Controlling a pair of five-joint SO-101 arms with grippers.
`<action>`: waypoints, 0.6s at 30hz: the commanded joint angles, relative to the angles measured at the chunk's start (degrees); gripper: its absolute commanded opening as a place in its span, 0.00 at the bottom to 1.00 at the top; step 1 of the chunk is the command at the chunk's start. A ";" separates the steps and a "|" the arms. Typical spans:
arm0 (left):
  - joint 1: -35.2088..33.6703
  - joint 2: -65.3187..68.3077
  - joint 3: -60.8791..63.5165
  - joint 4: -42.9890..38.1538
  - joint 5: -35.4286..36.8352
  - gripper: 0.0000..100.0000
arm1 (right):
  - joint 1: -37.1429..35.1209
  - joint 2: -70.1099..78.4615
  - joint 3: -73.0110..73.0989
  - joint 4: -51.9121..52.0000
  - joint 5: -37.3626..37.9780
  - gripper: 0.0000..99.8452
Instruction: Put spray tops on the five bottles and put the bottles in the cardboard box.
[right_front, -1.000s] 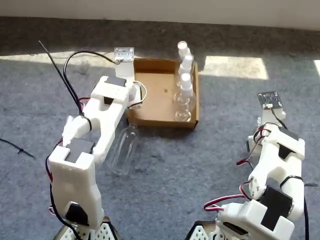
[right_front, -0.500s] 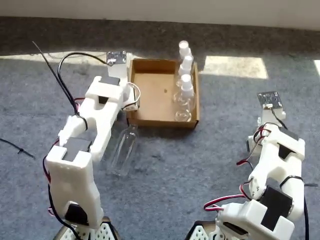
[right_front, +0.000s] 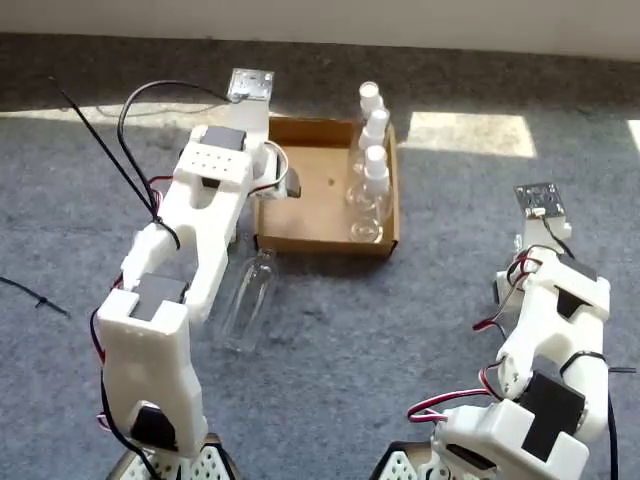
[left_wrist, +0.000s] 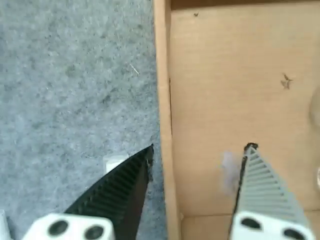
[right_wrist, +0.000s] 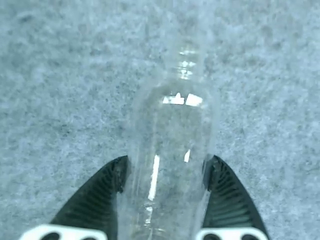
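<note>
Grey carpet covers the worktop, with sunlit patches along its far edge. At 9 o'clock the left arm extends to the box. The left jaws stand apart and straddle the box's left wall, one over the carpet and the other over the cardboard floor. Just beside that arm, at 7 o'clock from the box, a clear loose bottle lies on its side with no top, its neck toward the box. The box sits at 12 o'clock. Along its right wall three capped bottles stand in a row, and at the row's near end is a clear round rim I cannot identify. At 4 o'clock the right arm is folded low. The right jaws are clamped on a topless held bottle, with carpet behind it.
</note>
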 joint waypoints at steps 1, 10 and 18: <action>-1.80 -1.54 -9.71 4.13 -0.18 0.27 | 0.13 1.45 2.51 0.04 0.62 0.07; -12.70 -1.54 -34.24 17.76 -0.18 0.26 | 0.04 1.10 1.89 -0.22 0.62 0.07; -16.04 -1.71 -47.69 37.80 -6.77 0.26 | -1.71 0.92 1.27 -0.31 0.53 0.07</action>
